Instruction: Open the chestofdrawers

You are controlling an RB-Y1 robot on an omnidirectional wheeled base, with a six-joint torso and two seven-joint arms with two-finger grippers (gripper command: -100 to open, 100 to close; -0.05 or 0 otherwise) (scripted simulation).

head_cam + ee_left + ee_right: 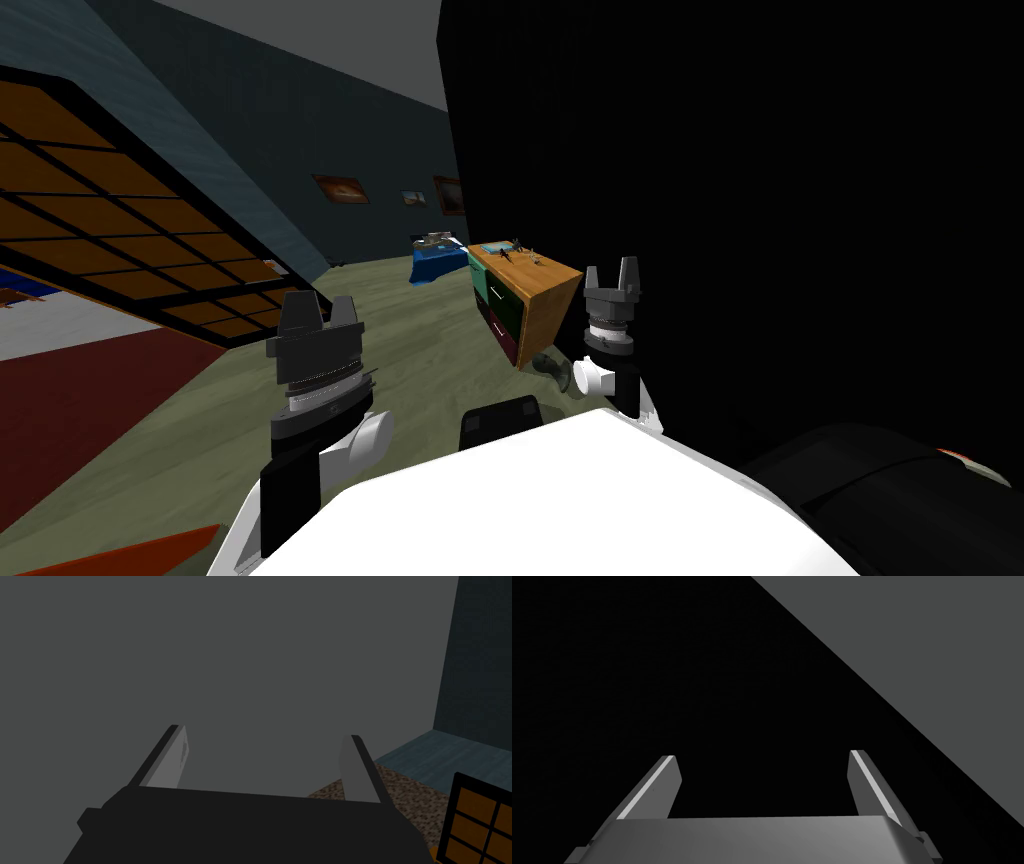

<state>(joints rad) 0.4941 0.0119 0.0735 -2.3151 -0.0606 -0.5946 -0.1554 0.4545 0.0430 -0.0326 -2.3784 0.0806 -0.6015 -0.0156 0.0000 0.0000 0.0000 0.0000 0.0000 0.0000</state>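
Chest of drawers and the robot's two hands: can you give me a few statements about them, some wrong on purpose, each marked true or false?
1. Small things lie on top of the chest of drawers. True.
2. Its drawer fronts are all one colour. False: the upper ones are green, the lower ones dark red.
3. The left gripper is shut. False: its fingers stand apart.
4. The right gripper is open and holds nothing. True.
5. The bed beyond the chest is red. False: it is blue.
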